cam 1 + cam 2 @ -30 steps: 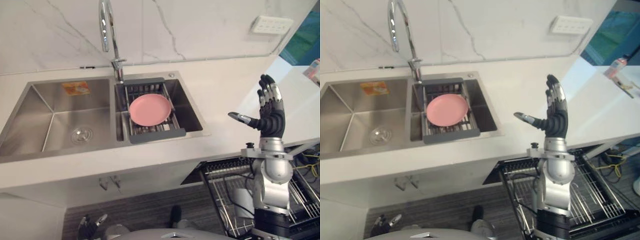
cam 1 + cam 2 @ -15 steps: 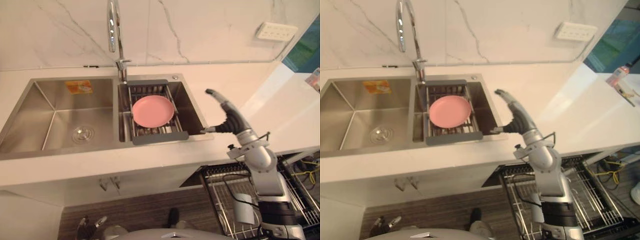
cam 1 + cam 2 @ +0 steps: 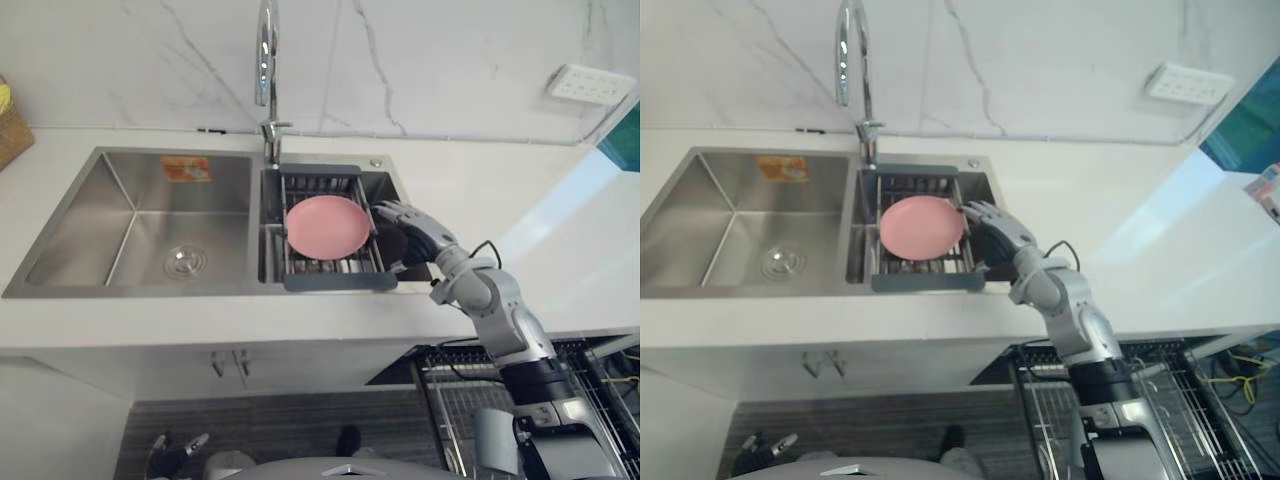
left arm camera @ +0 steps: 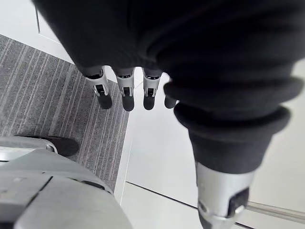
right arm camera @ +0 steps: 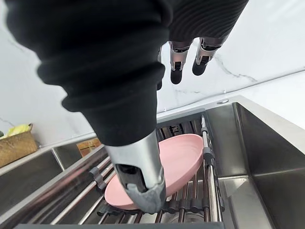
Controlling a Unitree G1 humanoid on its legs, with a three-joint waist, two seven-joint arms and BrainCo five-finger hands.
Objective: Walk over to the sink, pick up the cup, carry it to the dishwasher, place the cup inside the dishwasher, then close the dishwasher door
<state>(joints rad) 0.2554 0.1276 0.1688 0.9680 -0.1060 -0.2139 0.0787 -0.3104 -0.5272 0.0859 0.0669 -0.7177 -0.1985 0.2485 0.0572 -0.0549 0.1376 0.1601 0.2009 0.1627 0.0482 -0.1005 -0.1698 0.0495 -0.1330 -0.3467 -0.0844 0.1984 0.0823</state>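
My right hand (image 3: 412,234) reaches over the right basin of the steel sink (image 3: 130,210), just right of a grey drying rack (image 3: 335,283) that holds a pink plate (image 3: 327,225). Its fingers (image 5: 176,71) are straight and its thumb (image 5: 138,171) is stretched toward the plate (image 5: 164,167); it holds nothing. A pale cup (image 3: 494,440) stands in the pulled-out dishwasher rack (image 3: 450,395) below the counter at the right. My left hand (image 4: 124,95) hangs low by the floor with relaxed fingers, also seen as the hand (image 3: 175,455) at the bottom edge.
A tall chrome faucet (image 3: 266,60) rises behind the sink's divider. The white counter (image 3: 500,190) runs right toward a wall outlet (image 3: 585,83). A wicker basket (image 3: 10,125) sits at the far left. White cabinet doors (image 3: 230,365) stand under the sink.
My right hand came down from upright over the counter and swung left into the right basin beside the plate. The camera has shifted, so the sink sits further right.
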